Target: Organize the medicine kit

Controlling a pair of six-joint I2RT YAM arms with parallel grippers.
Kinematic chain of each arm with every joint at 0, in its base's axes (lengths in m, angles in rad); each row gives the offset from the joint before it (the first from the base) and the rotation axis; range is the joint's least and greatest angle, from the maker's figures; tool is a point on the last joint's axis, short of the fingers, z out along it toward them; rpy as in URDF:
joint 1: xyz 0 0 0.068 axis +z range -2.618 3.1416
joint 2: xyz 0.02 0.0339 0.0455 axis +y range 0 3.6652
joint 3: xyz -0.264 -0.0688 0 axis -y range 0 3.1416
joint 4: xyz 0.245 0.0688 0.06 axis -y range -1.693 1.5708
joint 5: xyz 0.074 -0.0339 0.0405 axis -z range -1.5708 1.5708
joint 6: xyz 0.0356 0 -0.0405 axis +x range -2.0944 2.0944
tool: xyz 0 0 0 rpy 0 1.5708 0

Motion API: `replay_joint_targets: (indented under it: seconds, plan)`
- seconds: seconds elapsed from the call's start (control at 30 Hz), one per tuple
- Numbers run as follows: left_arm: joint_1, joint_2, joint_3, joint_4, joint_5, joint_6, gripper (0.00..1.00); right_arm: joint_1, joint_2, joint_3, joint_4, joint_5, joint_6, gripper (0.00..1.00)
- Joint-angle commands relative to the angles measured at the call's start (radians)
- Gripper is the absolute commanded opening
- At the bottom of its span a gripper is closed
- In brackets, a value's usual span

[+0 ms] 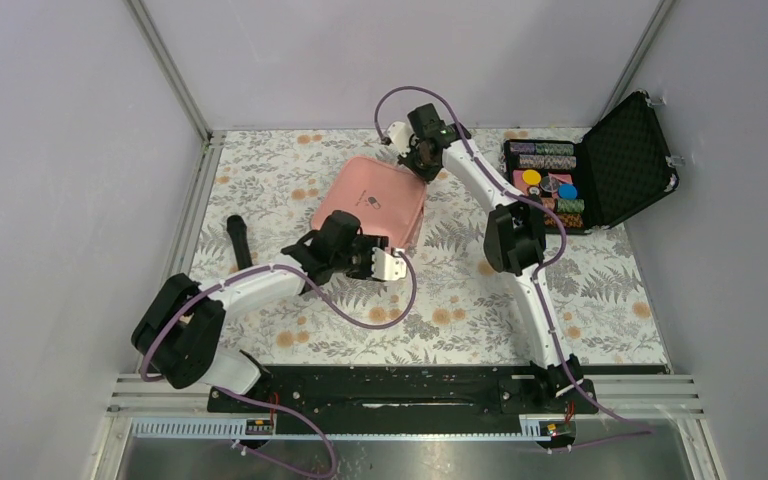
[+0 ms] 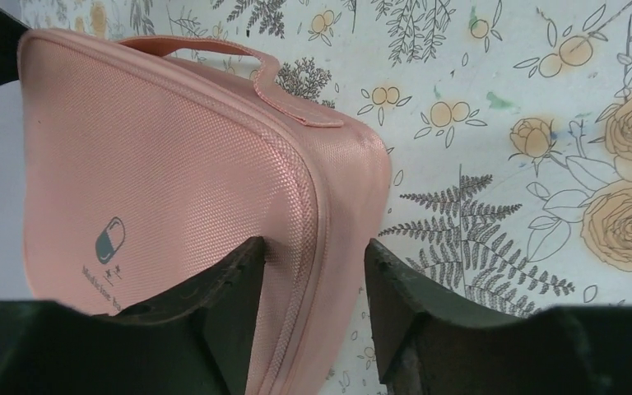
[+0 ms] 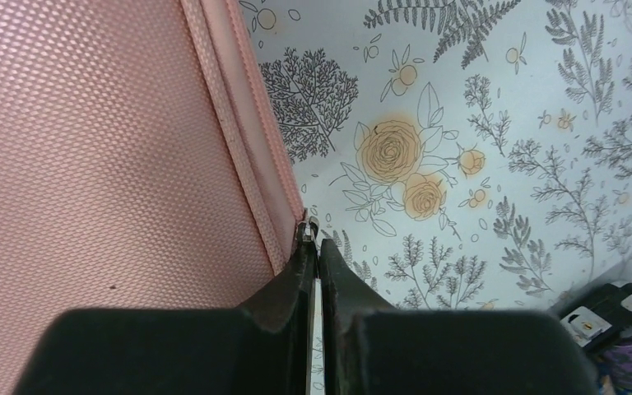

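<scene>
Top external: medicine kit (image 1: 370, 203) lies lid-up, mid-table, between both arms. Left wrist: left gripper (image 2: 314, 271) straddles its near corner, fingers apart. Right wrist: right gripper (image 3: 315, 255) pinches the zipper pull (image 3: 307, 229); zipping seems underway, needing a steady pull along the seam.

1. The top external camera looks down from above and behind my bases, taking in the whole floral table (image 1: 480, 300).
2. My left wrist camera looks out close past my left gripper (image 2: 313, 271), whose fingers straddle the medicine kit (image 2: 173, 181) corner.
3. My right wrist camera sits tight behind my right gripper (image 3: 313, 247) at the kit's edge.
4. All three views share the kit and tablecloth.
</scene>
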Motion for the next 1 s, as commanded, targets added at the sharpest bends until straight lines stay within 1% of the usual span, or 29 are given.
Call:
replay_joint_targets:
  seconds: [0.0,0.03,0.07,0.1,0.13,0.17,0.2,0.23,0.27,0.33,0.43,0.53,0.6,0.67,0.77,0.83,0.87,0.93,0.97]
  plan:
    - [-0.002,-0.024,0.029,-0.095,0.001,-0.107,0.5,0.053,-0.058,-0.087,-0.011,-0.022,-0.047,0.0]
    - [0.002,-0.024,0.069,-0.166,0.043,-0.12,0.52,0.053,-0.066,-0.099,-0.001,-0.017,-0.053,0.0]
    - [0.01,-0.02,0.119,-0.236,0.12,-0.166,0.53,0.053,-0.065,-0.099,0.007,-0.012,-0.055,0.0]
    - [0.021,-0.015,0.197,-0.282,0.181,-0.244,0.54,0.053,-0.06,-0.091,0.009,-0.01,-0.053,0.0]
    - [0.033,-0.013,0.247,-0.3,0.23,-0.331,0.54,0.053,-0.054,-0.08,0.007,-0.008,-0.048,0.0]
    - [0.036,-0.017,0.273,-0.268,0.235,-0.436,0.54,0.053,-0.048,-0.069,0.005,-0.008,-0.042,0.0]
    - [0.033,-0.02,0.282,-0.195,0.18,-0.556,0.55,0.053,-0.045,-0.065,0.004,-0.008,-0.035,0.0]
    - [0.021,-0.015,0.285,-0.104,0.071,-0.702,0.56,0.053,-0.045,-0.064,0.006,-0.012,-0.029,0.0]
    - [0.015,0.005,0.293,-0.048,-0.029,-0.819,0.56,0.053,-0.046,-0.064,0.005,-0.012,-0.022,0.0]
    - [0.006,0.064,0.312,0.029,-0.186,-0.981,0.58,0.051,-0.05,-0.064,0.003,-0.022,-0.002,0.0]
    - [-0.027,0.189,0.383,0.03,-0.282,-1.032,0.6,0.051,-0.067,-0.075,0.004,-0.046,0.019,0.0]
    - [-0.047,0.275,0.438,0.042,-0.328,-1.053,0.62,0.052,-0.08,-0.083,0.005,-0.05,0.029,0.0]
    - [-0.053,0.336,0.485,0.042,-0.328,-1.094,0.63,0.051,-0.084,-0.091,0.004,-0.049,0.031,0.0]
    - [-0.065,0.403,0.55,0.009,-0.353,-1.096,0.64,0.051,-0.087,-0.097,0.005,-0.049,0.034,0.0]
    - [-0.08,0.499,0.627,-0.021,-0.449,-1.051,0.63,0.049,-0.097,-0.112,0.005,-0.056,0.037,0.0]
    - [-0.083,0.541,0.637,-0.015,-0.516,-1.003,0.53,0.048,-0.111,-0.133,0.004,-0.061,0.033,0.0]
    - [-0.083,0.556,0.634,-0.005,-0.557,-0.981,0.45,0.045,-0.124,-0.146,0.004,-0.064,0.027,0.0]
    - [-0.082,0.579,0.617,0.016,-0.618,-0.939,0.2,0.038,-0.147,-0.179,0.005,-0.067,0.016,0.0]
    - [-0.082,0.591,0.625,-0.002,-0.642,-0.924,0.06,0.032,-0.16,-0.198,0.006,-0.069,0.009,0.0]
